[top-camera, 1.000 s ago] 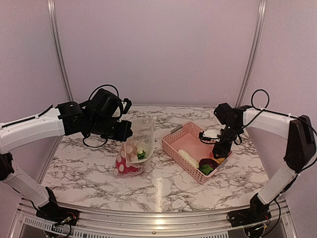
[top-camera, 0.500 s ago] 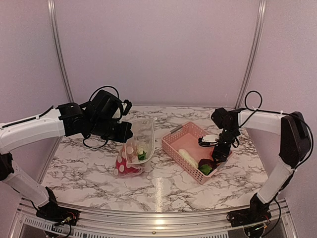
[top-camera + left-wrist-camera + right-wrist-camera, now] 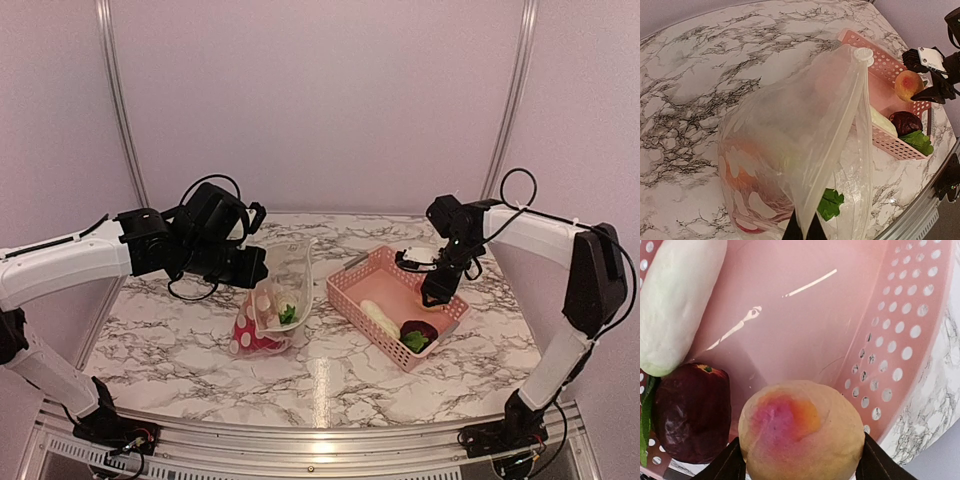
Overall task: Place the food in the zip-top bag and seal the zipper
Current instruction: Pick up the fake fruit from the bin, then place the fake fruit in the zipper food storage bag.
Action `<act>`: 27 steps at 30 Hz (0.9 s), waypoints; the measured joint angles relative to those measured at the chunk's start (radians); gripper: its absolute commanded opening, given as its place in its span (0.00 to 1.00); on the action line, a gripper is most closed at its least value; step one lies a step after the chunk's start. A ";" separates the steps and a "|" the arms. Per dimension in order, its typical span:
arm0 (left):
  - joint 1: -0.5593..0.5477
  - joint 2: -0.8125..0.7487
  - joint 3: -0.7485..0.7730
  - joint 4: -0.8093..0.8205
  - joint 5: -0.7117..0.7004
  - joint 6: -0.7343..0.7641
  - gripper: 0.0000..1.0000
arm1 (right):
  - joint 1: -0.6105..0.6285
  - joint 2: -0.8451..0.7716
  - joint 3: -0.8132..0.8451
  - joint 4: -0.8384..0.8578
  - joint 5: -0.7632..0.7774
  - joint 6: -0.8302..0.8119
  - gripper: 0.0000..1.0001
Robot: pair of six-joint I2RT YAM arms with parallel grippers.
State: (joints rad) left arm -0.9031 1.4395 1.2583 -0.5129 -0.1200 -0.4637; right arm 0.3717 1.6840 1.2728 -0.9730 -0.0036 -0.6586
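Note:
The zip-top bag (image 3: 272,296) stands on the table, mouth up, with a green leafy piece (image 3: 830,204) and red pieces inside. My left gripper (image 3: 253,268) is shut on the bag's mouth edge and holds it up; in the left wrist view its fingertips (image 3: 804,232) pinch the film. The zipper (image 3: 852,107) runs along the raised edge. My right gripper (image 3: 433,292) is shut on a peach round piece (image 3: 802,432) and holds it above the pink basket (image 3: 354,272). A white oblong piece (image 3: 675,305), a dark purple piece (image 3: 690,410) and a green leafy piece (image 3: 416,341) lie in the basket.
The basket's perforated wall (image 3: 900,340) is just right of the held peach. The marble table's near edge (image 3: 320,415) runs along an aluminium rail. The bag and basket sit side by side, a small gap apart.
My right gripper dipped into the basket, closed on the peach piece and rose toward the basket's far end with it. My left gripper and the bag have held still.

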 measured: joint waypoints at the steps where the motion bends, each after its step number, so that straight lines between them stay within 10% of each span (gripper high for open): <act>1: 0.000 0.000 0.000 0.000 0.000 0.000 0.00 | 0.000 -0.004 0.021 0.000 -0.018 0.003 0.52; 27: 0.000 0.006 0.005 0.055 0.078 -0.086 0.00 | 0.215 -0.179 0.185 0.348 -0.673 0.210 0.49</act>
State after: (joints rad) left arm -0.9031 1.4460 1.2633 -0.4580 -0.0418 -0.5499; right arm 0.5865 1.5047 1.4578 -0.6254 -0.6762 -0.4488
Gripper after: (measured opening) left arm 0.012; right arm 0.652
